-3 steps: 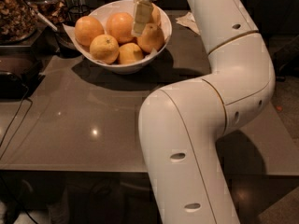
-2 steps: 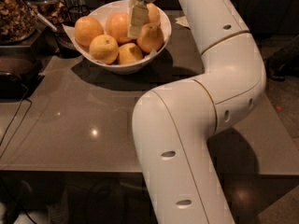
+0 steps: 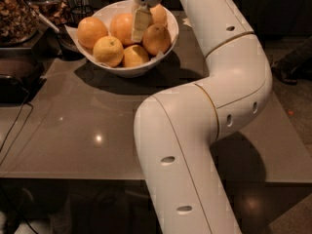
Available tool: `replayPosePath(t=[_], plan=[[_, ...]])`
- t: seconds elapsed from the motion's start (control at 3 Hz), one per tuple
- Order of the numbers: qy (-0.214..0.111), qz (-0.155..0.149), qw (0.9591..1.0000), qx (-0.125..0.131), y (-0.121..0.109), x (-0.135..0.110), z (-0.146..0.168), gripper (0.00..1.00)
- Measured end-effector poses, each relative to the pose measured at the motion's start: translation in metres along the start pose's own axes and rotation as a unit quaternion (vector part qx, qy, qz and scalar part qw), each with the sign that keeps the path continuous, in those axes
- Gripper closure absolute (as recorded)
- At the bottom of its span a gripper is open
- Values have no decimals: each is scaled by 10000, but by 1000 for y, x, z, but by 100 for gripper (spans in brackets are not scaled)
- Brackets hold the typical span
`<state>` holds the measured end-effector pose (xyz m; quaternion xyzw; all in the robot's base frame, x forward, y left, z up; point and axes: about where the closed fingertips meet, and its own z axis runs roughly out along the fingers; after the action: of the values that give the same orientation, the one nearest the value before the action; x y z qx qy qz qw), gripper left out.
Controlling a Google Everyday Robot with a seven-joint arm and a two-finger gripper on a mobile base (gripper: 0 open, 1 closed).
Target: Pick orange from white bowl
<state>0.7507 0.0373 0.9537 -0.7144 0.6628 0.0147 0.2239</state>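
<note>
The white bowl (image 3: 119, 71) stands at the back of the grey table and holds several oranges. My gripper (image 3: 140, 27) hangs down from the top edge into the middle of the bowl. It sits between a back orange (image 3: 121, 26) and the right orange (image 3: 157, 39), touching or nearly touching them. Other oranges lie at the left (image 3: 91, 31) and front (image 3: 108, 50). No orange is lifted.
My white arm (image 3: 195, 130) fills the right and front of the view, over the grey table (image 3: 87, 130). Dark containers of nuts (image 3: 17, 13) stand at the back left. A black device (image 3: 14, 82) with a cable (image 3: 12, 135) lies at the left edge.
The gripper has moved slightly left and lower among the oranges. The arm's elbow has swung left. The oranges and bowl have not moved.
</note>
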Motion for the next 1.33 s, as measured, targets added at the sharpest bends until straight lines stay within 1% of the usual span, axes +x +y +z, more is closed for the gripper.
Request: replayPosePath(t=[0.33,1.0,1.33], plan=[[45,-47,10000,-46,1,0,5,36],[127,-260,9994,-192,4,-13,22,35],[153,-301,9991,-256,5,-15,28,34]])
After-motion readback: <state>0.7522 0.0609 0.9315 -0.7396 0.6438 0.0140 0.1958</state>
